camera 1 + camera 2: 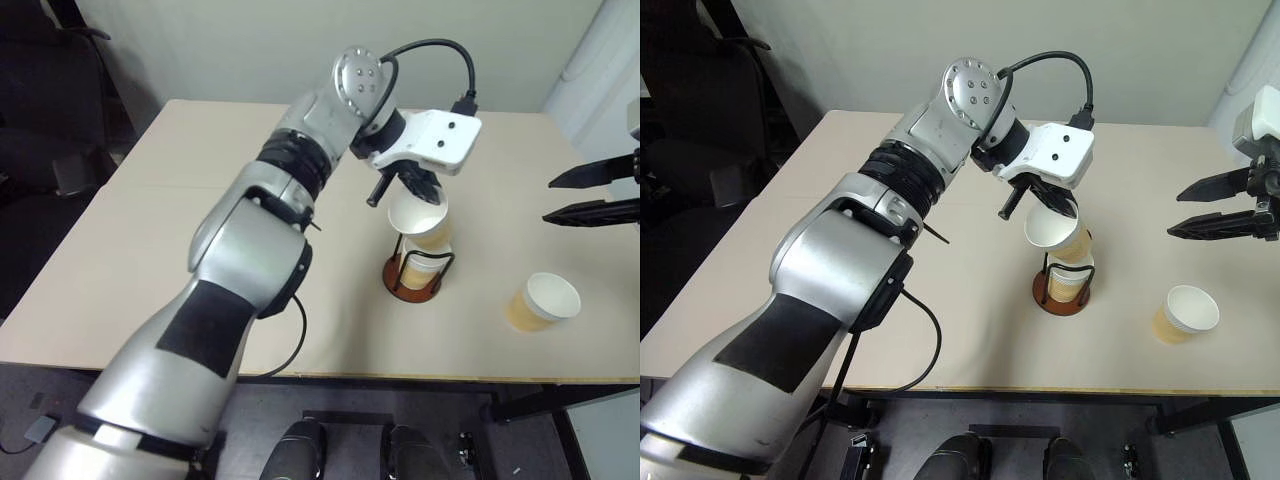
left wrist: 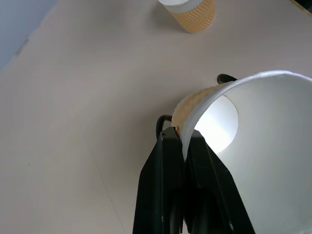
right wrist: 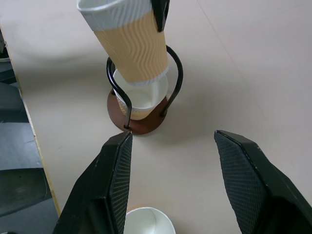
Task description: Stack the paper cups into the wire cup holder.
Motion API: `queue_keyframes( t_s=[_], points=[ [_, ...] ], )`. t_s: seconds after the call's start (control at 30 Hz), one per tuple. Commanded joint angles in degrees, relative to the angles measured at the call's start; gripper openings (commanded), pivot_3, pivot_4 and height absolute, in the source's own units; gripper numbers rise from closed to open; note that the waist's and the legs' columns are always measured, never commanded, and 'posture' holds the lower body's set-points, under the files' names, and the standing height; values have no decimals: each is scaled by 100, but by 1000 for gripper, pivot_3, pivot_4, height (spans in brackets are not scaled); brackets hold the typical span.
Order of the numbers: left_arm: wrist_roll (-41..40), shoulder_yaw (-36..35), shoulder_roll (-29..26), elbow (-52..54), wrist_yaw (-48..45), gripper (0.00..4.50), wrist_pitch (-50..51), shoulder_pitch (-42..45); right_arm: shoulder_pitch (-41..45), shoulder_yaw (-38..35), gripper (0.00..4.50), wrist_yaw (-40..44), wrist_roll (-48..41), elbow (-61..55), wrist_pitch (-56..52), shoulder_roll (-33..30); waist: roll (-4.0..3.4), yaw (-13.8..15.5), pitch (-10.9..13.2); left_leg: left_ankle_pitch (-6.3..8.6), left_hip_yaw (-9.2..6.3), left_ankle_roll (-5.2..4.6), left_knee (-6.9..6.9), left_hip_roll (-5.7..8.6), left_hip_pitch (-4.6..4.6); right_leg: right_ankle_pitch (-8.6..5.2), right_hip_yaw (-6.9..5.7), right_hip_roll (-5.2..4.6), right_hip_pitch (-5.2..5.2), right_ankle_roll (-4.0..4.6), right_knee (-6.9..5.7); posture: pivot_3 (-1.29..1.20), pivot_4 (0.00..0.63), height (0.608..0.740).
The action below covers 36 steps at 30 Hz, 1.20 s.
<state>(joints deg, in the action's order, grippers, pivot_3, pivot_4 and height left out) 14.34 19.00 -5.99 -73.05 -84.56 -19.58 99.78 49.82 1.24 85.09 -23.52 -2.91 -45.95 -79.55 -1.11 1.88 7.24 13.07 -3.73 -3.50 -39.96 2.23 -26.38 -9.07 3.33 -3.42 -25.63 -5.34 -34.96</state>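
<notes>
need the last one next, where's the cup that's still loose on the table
The loose paper cup stands upright on the table toward the robot's right, near the front edge, apart from the wire cup holder and below the open right gripper.

We see one tan paper cup (image 3: pixel 141 100) sitting in the wire cup holder (image 3: pixel 144 122). A second cup (image 3: pixel 129 41) tilts into it. A third cup (image 1: pixel 543 301) stands well apart.

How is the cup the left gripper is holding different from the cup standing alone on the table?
The held cup is tilted, its bottom entering the cup already in the wire cup holder; the lone cup stands upright on the table. The left gripper pinches the held cup's rim; nothing touches the lone cup, and the right gripper is open, apart from it. Both are tan outside, white inside.
</notes>
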Motion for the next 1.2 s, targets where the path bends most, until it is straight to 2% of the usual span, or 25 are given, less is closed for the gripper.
queue_keyframes(
  t_s=[0.03,0.9,1.03,1.2],
  points=[
    [57,-20,33,47,66,26,-61,59,106,-271,2671,-54,-139,-116,-86,-54,0,0,0,0,0,0,-1,1,0,1,0,0,1,2,1,0,150,740],
    [456,154,123,-33,423,26,-209,-67,134,-374,2671,-235,-420,-162,-191,-49,0,0,0,0,0,1,-6,2,1,4,3,1,2,6,1,0,150,740],
    [457,126,153,-46,445,1270,-216,-69,124,-366,2671,-242,-425,-173,-185,-62,0,0,0,0,0,1,-5,2,0,4,3,1,2,4,1,0,150,740],
    [425,87,176,-40,450,3134,-214,-48,113,-356,2671,-244,-405,-160,-153,-94,0,1,0,0,0,1,-6,2,0,4,2,1,2,4,2,0,150,740]
  ],
)
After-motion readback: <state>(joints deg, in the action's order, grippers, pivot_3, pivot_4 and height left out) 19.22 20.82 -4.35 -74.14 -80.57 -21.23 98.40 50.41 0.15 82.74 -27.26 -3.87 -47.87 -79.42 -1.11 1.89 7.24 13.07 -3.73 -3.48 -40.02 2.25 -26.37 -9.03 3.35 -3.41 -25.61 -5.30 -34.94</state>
